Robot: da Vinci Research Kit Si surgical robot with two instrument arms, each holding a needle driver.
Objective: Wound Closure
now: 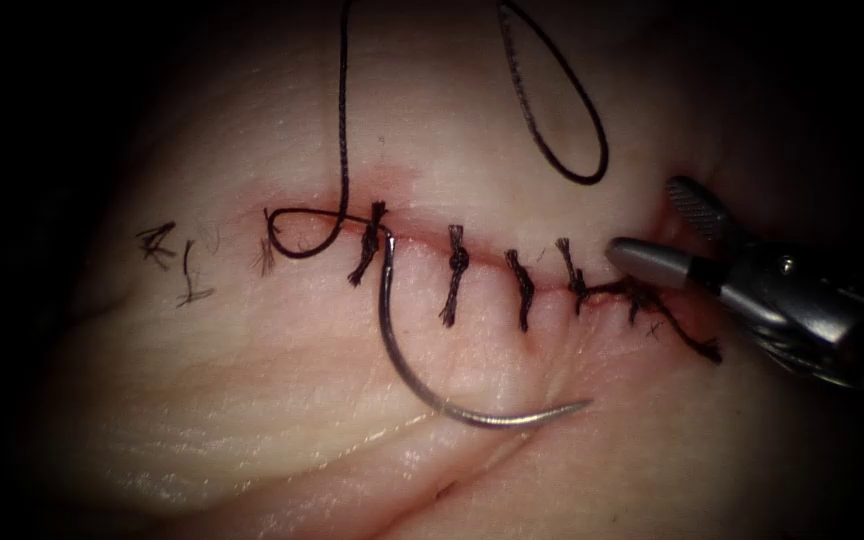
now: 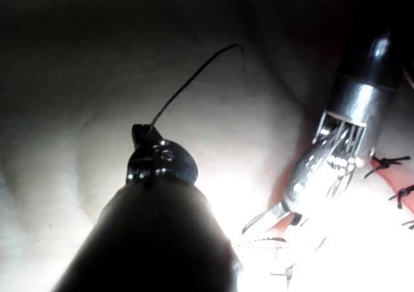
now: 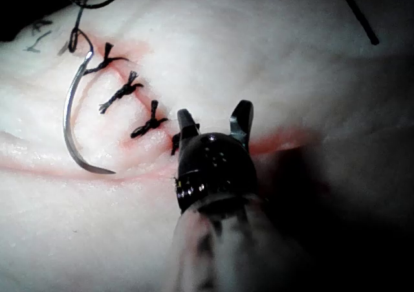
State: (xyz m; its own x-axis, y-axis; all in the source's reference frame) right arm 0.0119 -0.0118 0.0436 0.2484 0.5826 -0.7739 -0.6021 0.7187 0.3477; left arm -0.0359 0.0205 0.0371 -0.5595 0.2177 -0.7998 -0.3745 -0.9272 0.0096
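The needle point(image 1: 422, 375) lies free on the tissue point(image 1: 252, 400) below the cut point(image 1: 482, 262), held by neither tool; its blunt end sits at the leftmost stitch point(image 1: 367, 255) on the cut line and its curve sweeps down and to the right, the sharp tip resting bare on the surface (whether the blunt end is under the tissue cannot be told). The thread point(image 1: 342, 120) runs from that end in a small loop left of the stitch, then upward. The right pincer point(image 1: 652, 225) stands spread at the right end of the cut, grasping nothing. The right wrist view shows the same spread jaws just beside the red fluid point(image 3: 284, 140). The left wrist view shows the left pincer point(image 2: 143, 135) clenched on a strand of thread.
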